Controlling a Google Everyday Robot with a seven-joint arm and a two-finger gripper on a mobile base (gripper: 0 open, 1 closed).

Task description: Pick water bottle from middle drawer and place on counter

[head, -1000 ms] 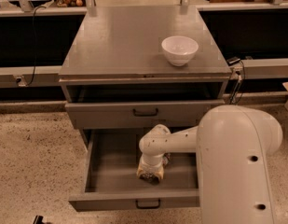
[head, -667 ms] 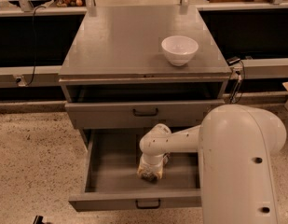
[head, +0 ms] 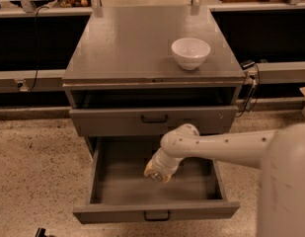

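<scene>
Arm reaches down into the open middle drawer (head: 117, 181). The tool (head: 158, 172) hangs low over the drawer's flat grey inside; whether it is apart or clamped cannot be told. The water bottle can only faintly be made out and is apparently held in the tool. Above, the smooth grey desk (head: 127, 43) bears a white bowl (head: 190, 52). A speckled floor (head: 38, 157) surrounds the cabinet.

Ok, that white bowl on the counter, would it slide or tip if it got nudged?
Likely slides; the counter looks smooth. The white bowl looks ceramic, so probably breakable. The gripper is down in the open drawer, away from it.
</scene>
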